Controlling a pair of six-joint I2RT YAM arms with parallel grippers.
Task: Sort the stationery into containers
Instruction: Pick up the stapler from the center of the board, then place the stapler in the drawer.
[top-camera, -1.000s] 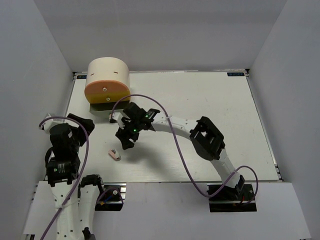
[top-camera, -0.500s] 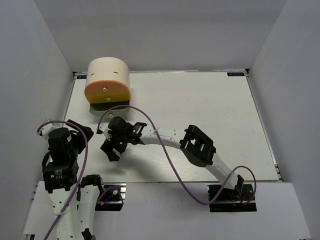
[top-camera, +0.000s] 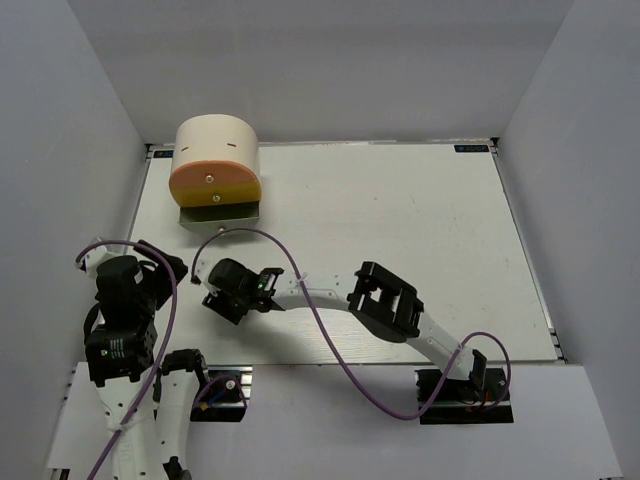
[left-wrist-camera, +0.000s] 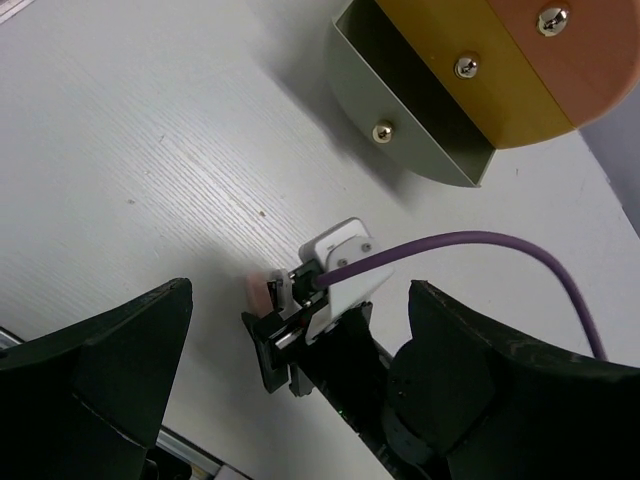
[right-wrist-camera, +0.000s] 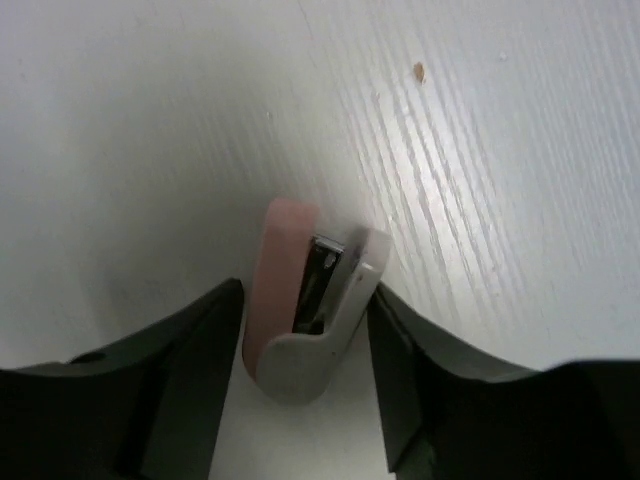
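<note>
The tiny white-pink stapler, with a metal strip showing, lies on the white table between the fingers of my right gripper. Both fingers touch its sides. In the top view my right gripper is low at the near left and hides it. A pink edge of the stapler shows in the left wrist view. My left gripper is open and empty, just left of the right one. The cream drum organizer has an orange drawer, a yellow drawer and a lower grey-green drawer pulled open. No pens or highlighters show.
The right arm stretches across the near middle of the table, with its purple cable looping above it. The table's near edge is close behind both grippers. White walls enclose the table.
My right gripper has moved left and towards the near edge and come down over the stapler, which showed beside it a second ago. My left arm has drawn back slightly.
</note>
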